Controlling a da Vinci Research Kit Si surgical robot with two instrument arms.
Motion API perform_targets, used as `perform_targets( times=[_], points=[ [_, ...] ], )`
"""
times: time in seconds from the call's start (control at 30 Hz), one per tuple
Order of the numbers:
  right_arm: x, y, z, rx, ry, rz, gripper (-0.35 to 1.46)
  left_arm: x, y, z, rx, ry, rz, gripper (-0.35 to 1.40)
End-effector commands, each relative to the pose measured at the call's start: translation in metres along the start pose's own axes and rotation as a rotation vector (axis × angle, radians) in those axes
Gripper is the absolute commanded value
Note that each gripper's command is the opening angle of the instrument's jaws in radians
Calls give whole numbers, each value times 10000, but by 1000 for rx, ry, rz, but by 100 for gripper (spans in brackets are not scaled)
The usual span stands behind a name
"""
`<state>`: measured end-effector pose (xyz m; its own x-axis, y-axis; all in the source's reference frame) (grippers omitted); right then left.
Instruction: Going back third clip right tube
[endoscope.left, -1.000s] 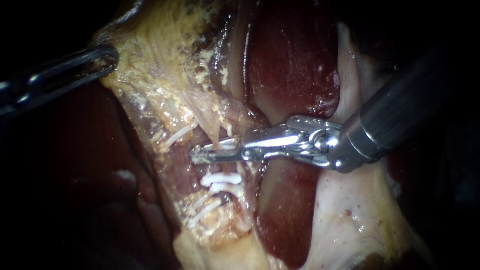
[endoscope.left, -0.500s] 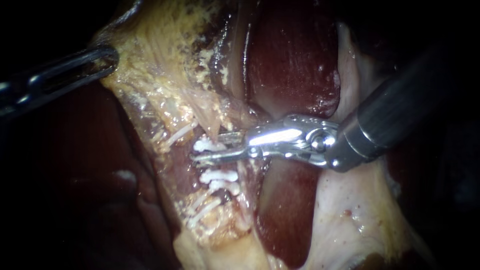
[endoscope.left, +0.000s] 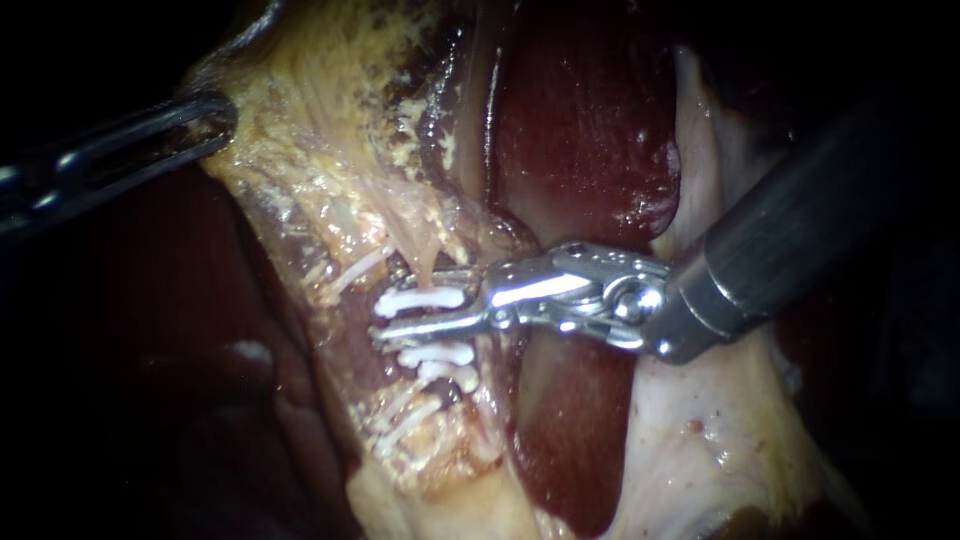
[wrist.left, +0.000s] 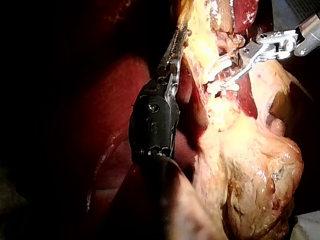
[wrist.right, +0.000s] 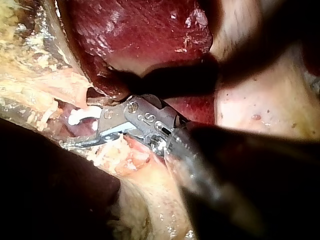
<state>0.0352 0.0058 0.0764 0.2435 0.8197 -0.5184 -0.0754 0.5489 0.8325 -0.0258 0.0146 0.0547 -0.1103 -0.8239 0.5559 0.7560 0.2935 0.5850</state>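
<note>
With the third clip (endoscope.left: 420, 298) seated across the right tube (endoscope.left: 428, 260), just above two other clips (endoscope.left: 440, 360), I judge the step in hand to be the retreat. My right instrument (endoscope.left: 405, 305) has its hand spread — the clip lies between the two halves, ungripped. My left instrument (endoscope.left: 205, 115) pinches the pale tissue (endoscope.left: 300, 150), holding it taut. Next move: draw the right instrument straight back along its shaft, hand kept wide — nothing snagging the clip.
</note>
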Motion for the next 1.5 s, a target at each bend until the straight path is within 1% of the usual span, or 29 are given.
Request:
perform_targets(
  times=[0.03,0.1,0.17,0.2,0.27,0.37,0.57,0.67,0.9,1.07,1.17,1.27,1.37,1.5],
  points=[
    [-2,6,-2,-19,7,-14,60,0,0,0,0,0,0,-35],
    [-3,14,-7,-32,11,-37,60,0,0,0,0,0,0,-35],
    [-5,20,-13,-41,12,-67,60,0,0,0,0,0,0,-35],
    [-5,22,-17,-40,11,-84,60,1,0,0,0,0,0,-35],
    [-6,22,-24,-37,9,-108,60,1,0,-1,0,0,0,-35],
    [-5,17,-36,-32,5,-148,60,1,1,-1,0,0,0,-35],
    [0,2,-61,-16,-4,-227,60,1,0,-2,0,0,0,-35],
    [5,-3,-78,-13,-6,-270,60,1,0,-2,2,1,0,-35],
    [14,-15,-113,1,-12,-334,60,2,0,-2,2,0,1,-35],
    [16,-32,-140,20,-18,-362,60,2,0,-2,4,1,1,-35],
    [23,-41,-155,28,-20,-386,60,2,-1,-2,4,0,1,-35],
    [34,-49,-165,36,-12,-414,60,4,-1,0,6,0,1,-35],
    [40,-54,-170,40,-7,-440,60,7,-1,2,10,3,3,-35],
    [41,-55,-171,41,-7,-463,60,17,-4,11,18,17,8,-35]
  ],
)
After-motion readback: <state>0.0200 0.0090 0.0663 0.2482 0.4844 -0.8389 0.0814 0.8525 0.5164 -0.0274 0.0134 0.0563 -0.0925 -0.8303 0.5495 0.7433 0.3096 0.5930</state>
